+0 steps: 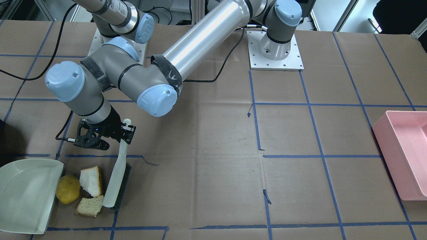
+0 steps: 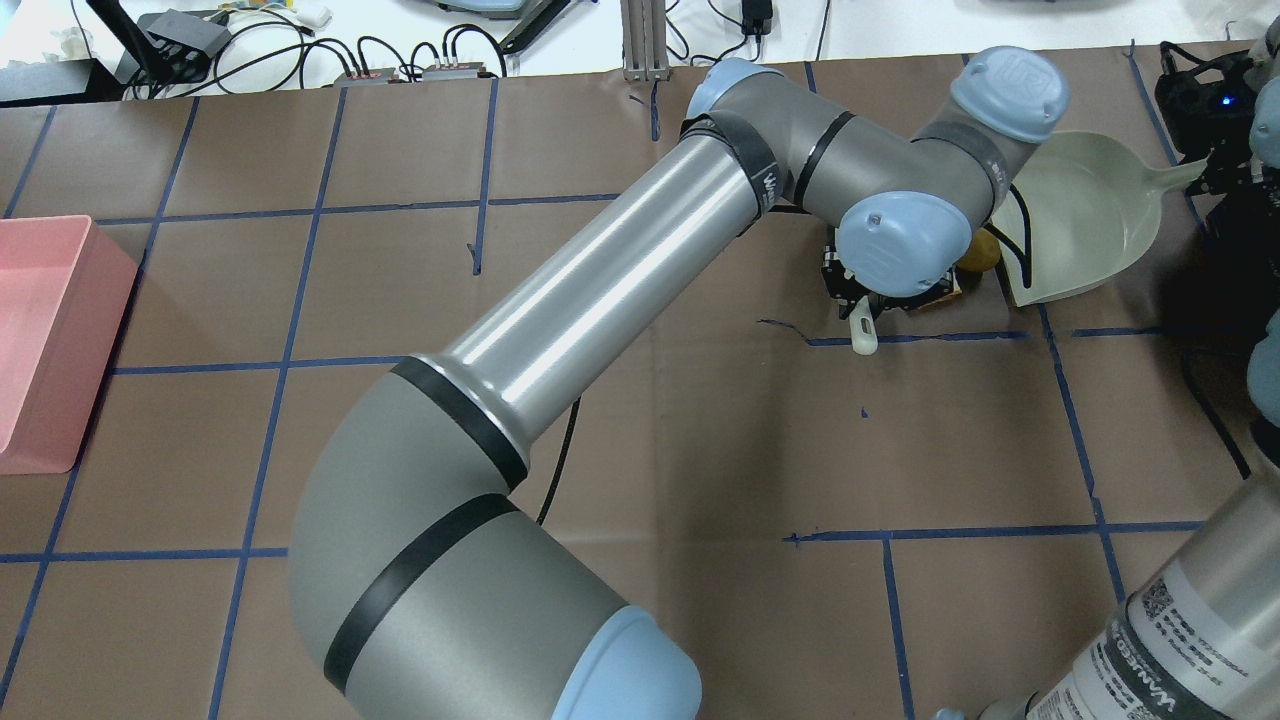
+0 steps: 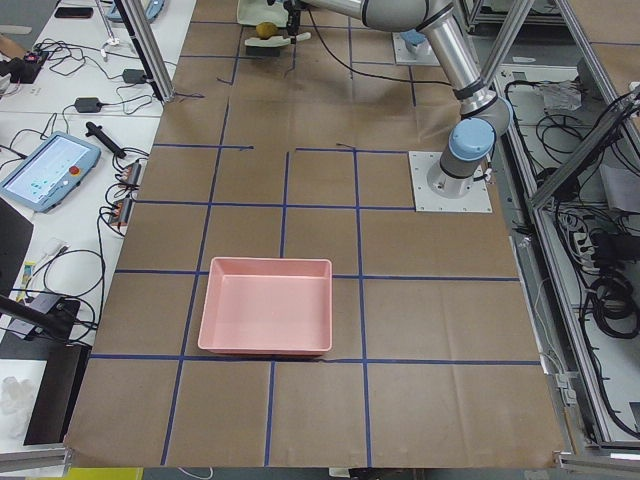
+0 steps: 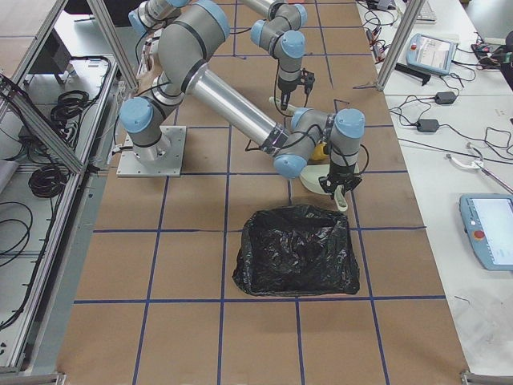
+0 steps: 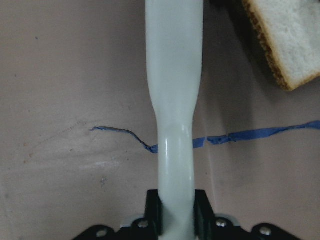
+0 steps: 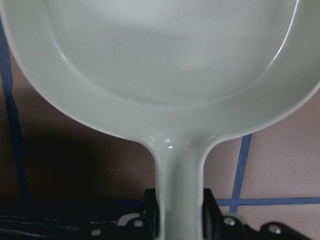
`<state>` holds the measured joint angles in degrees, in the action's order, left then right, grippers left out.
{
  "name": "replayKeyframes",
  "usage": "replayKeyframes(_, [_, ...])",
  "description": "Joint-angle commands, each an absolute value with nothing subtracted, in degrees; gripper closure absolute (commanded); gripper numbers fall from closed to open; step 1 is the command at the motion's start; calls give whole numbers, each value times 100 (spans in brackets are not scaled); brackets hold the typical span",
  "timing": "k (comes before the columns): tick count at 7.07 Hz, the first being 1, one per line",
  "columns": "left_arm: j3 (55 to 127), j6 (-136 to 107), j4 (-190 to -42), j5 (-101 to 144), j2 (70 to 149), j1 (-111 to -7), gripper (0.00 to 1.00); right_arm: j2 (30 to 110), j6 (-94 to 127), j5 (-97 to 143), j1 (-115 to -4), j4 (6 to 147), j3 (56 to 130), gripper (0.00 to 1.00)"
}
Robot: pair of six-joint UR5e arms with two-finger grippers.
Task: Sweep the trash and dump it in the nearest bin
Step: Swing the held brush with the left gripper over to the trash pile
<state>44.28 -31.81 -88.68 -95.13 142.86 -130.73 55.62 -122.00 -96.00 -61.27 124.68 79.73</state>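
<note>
1. Trash (image 1: 89,186) sits in the lower left of the front view, three pieces bunched between dustpan (image 1: 26,193) and brush (image 1: 116,180).
2. Lemon (image 1: 67,189) is leftmost, right at the dustpan's open edge. Slice (image 1: 90,181) is just right of it, long axis roughly up-down in the frame, crust along its right side. Chunk (image 1: 89,206) lies below the slice, right end just beside the brush tip.
3. Left gripper (image 1: 126,133): fingers (image 5: 154,220) clamped on the brush handle near its end, one on each side, only a handle-width apart.
4. Brush long axis runs from the gripper down the frame, leaning a little left. The head is low on the paper and dark bristles show along its right edge. In the left wrist view the handle runs straight up the frame, with the slice corner at upper right.
5. Right gripper (image 6: 179,212): fingers (image 6: 150,210) gripping the dustpan handle from both sides. The pan mouth points away from the wrist camera, toward the trash.
6. In the overhead view the dustpan is at upper right, and the left forearm covers most of the trash.
7. Black bin (image 4: 296,253) is near the dustpan in the right side view.
8. Pink bin (image 1: 407,153) is at the far right edge of the front view, well apart from the trash.
9. Table (image 1: 213,133) has brown paper and blue tape lines.
</note>
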Motion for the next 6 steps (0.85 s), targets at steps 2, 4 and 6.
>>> replayKeyframes(2, [4202, -3680, -8886, -9440, 14475, -13131, 100, 5485, -12208, -9484, -6152, 12428, 7981, 100])
replayKeyframes(4, [3974, -3744, -8868, -9178, 14685, -13245, 100, 5493, -12225, -9492, -6152, 12288, 7981, 100])
replayKeyframes(6, [3894, -4016, -8825, -8731, 14783, -13324, 100, 5484, -12217, -9492, -6152, 12182, 7981, 100])
